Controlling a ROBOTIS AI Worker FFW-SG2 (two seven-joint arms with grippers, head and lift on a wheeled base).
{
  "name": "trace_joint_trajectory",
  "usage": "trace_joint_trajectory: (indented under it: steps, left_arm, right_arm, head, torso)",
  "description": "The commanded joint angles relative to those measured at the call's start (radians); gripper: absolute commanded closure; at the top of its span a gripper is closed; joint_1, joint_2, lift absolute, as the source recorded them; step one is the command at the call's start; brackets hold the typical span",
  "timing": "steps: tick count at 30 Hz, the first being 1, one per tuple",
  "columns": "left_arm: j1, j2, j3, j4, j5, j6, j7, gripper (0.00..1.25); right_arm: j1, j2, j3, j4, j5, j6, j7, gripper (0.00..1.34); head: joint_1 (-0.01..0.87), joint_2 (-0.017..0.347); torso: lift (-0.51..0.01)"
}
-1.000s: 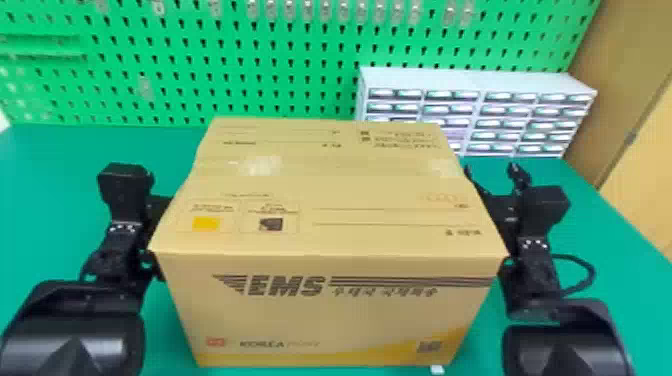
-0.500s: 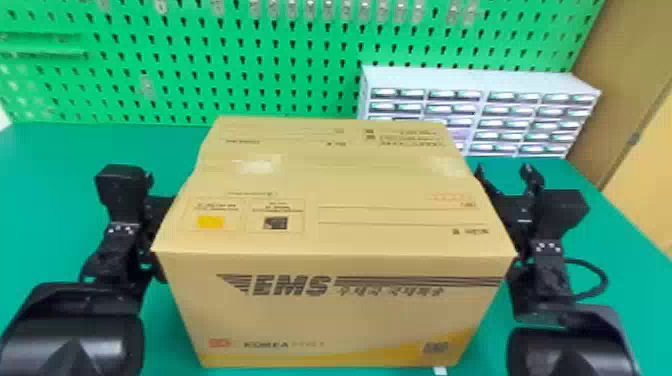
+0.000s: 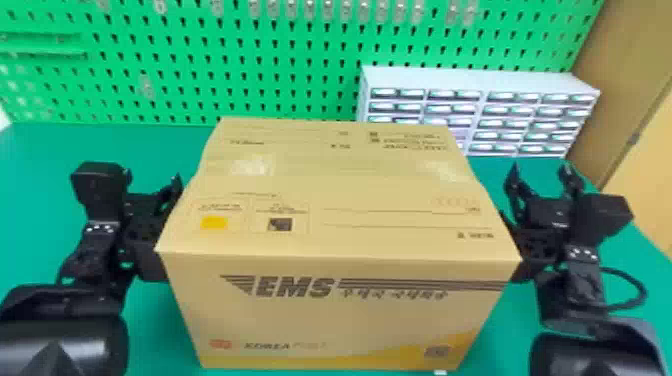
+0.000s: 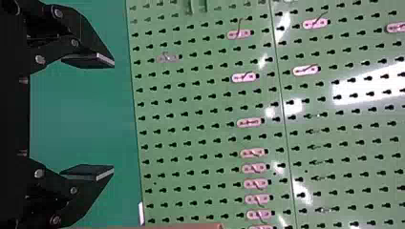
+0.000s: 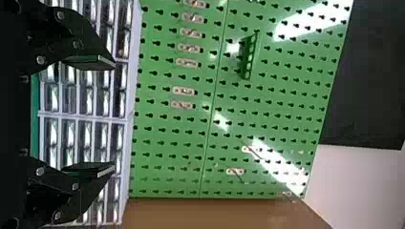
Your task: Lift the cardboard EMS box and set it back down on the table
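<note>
EMS box (image 3: pixel 335 320) ctr of frame, L gripper (image 3: pixel 153 180) mid-left, R gripper (image 3: pixel 540 167) mid-right, both w/ fingers spread, green table (image 3: pixel 45 150) around, drawer unit (image 3: pixel 480 85) upper R

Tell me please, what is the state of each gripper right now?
Left gripper: open, nothing between its fingers.
Right gripper: open, also with nothing between its fingers.

A closed, tan cardboard EMS box (image 3: pixel 340 320), with dark lettering and stripes across its front, a yellow swoosh low on that same face and a small yellow square printed on its top, sat upright on the green table (image 3: pixel 45 150), front toward the head camera.
</note>
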Motion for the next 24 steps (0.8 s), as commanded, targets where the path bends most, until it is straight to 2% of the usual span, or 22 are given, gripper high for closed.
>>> trace_joint_trajectory:
  steps: [1,9,24]
  left_arm:
    - [0.011,0.0,0.023,-0.014,0.0,0.0,0.0,0.46]
    - [0.019,0.0,0.054,-0.015,0.032,0.0,0.0,0.46]
    - [0.027,0.001,0.046,-0.019,0.035,0.0,0.0,0.46]
  right_arm:
    - [0.021,0.004,-0.031,-0.012,-0.01,0.0,0.0,0.51]
    - [0.041,0.006,-0.055,-0.014,-0.023,-0.012,0.0,0.51]
    - [0.044,0.01,-0.055,-0.012,0.019,-0.024,0.0,0.51]
  head:
    - [0.678,-0.014]
    - [0.678,-0.014]
    - [0.678,-0.014]
  torso:
    - [-0.099]
    - [-0.099]
    - [-0.099]
